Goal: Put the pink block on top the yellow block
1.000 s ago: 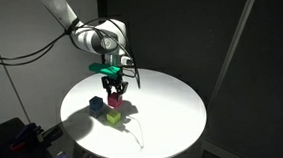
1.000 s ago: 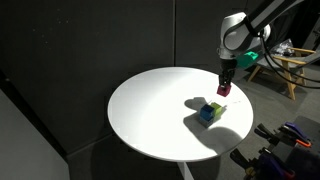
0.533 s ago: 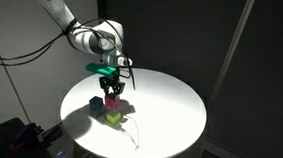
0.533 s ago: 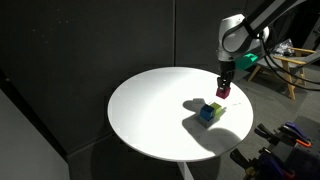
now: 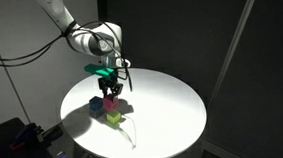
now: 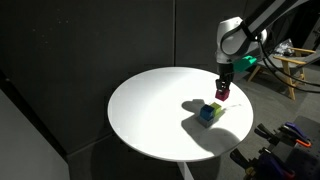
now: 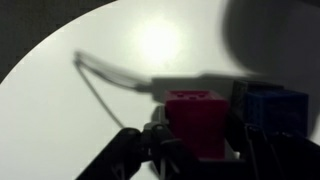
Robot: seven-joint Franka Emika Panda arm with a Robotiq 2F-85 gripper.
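Left of centre in an exterior view, the dark Robotiq gripper [image 5: 110, 92] clamps the small magenta-pink cube [image 5: 111, 102] well above and to one side of the pale yellow-green cube [image 5: 114, 118] — small blue cube [image 5: 95, 107] beside it. Placing step, by my judgement — next calls for centring, a gentle lowering, then opening the fingers.

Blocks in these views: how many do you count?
3. The pink block is in the hand; the yellow block sits on the table; the blue block lies beside it.
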